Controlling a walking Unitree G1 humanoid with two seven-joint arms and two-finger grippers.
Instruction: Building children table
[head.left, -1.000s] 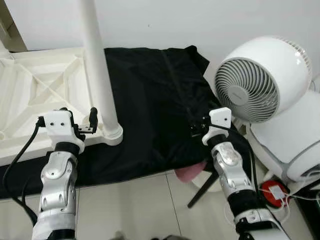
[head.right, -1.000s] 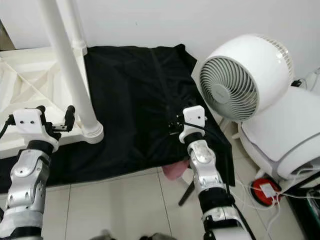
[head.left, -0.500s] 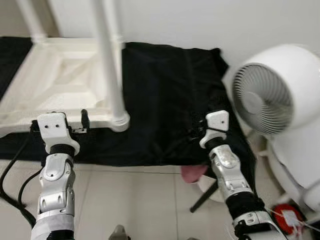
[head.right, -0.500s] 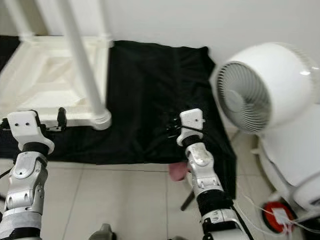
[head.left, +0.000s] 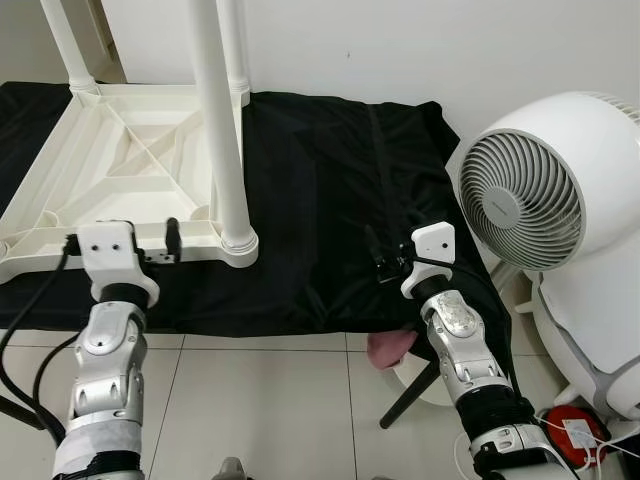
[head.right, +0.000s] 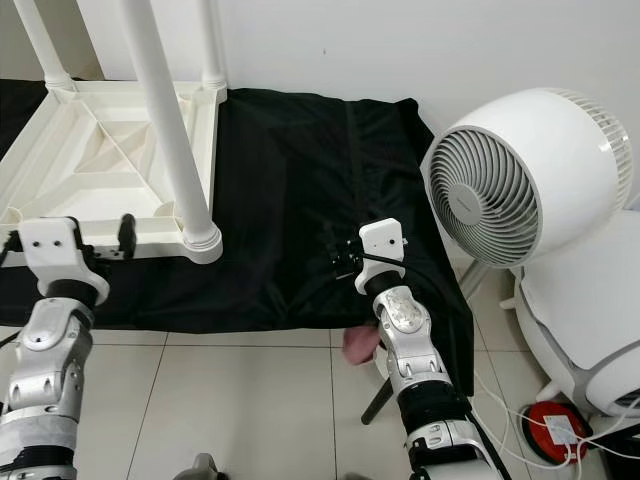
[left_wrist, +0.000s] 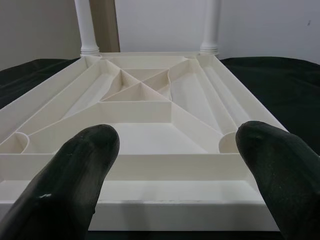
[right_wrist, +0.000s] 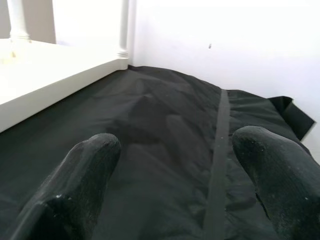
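Upturned white plastic children's table (head.left: 110, 160) on black cloth (head.left: 330, 190), its legs cut off above. My left gripper (left_wrist: 175, 170), jaws apart, faces its near rim; my right gripper (right_wrist: 175, 185), jaws apart, hovers over cloth.

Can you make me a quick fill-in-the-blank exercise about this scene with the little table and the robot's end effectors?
1. The white table lies upside down on a ____ cloth.
2. The large white appliance on the robot's right is a ____.
3. The left end effector has its fingers ____, aimed at the table's near edge.
4. The right end effector hangs above the cloth and grips ____.

Missing words: black; fan; open; nothing
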